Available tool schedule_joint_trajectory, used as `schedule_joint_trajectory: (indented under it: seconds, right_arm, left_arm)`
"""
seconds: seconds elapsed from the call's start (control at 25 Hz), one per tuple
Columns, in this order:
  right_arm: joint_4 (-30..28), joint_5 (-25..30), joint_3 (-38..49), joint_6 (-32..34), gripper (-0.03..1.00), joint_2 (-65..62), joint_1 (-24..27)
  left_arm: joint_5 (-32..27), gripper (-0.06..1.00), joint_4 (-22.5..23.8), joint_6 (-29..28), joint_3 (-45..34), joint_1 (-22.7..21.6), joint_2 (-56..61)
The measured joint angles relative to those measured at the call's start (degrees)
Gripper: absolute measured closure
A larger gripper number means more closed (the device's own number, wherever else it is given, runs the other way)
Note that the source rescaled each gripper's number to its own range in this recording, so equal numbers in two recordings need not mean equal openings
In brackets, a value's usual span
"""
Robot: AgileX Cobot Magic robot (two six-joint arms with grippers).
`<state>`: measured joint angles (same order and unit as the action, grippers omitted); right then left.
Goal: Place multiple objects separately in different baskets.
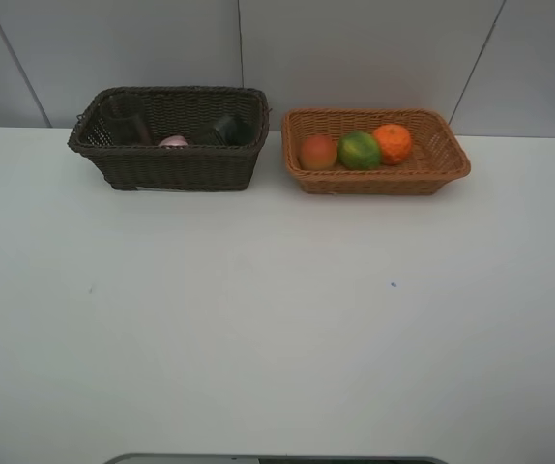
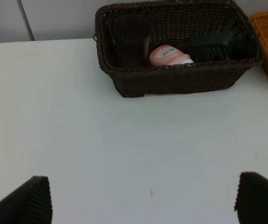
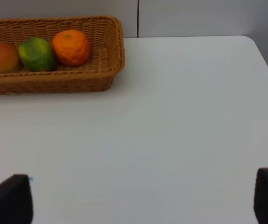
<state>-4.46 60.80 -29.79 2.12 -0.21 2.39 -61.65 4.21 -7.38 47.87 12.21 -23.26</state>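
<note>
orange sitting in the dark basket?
No, the orange lies in the tan basket beside the green fruit, not in the dark basket.

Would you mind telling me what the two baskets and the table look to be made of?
Dark brown basket: woven wicker or rattan, possibly plastic imitation; matte, open weave visible. Orange-tan basket: finer woven wicker, slightly glossy strands. Table: smooth white surface, likely laminate or painted board; uniform, faint sheen.
</note>
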Motion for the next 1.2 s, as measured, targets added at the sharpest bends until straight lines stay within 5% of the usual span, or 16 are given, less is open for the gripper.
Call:
schedule_joint_trajectory:
  seconds: [0.44, 0.96, 1.2]
  right_arm:
    - [0.00, 0.00, 0.00, 0.00, -0.03, 0.00, 0.00]
    - [0.00, 0.00, 0.00, 0.00, -0.03, 0.00, 0.00]
    - [0.00, 0.00, 0.00, 0.00, -0.03, 0.00, 0.00]
  left_arm:
    - [-2.99, -0.06, -0.54, 0.10, -8.36, 0.00, 14.77]
    - [0.53, -0.06, -3.19, 0.73, -17.89, 0.00, 15.66]
    - [0.53, -0.06, -4.79, 5.26, -18.86, 0.00, 16.43]
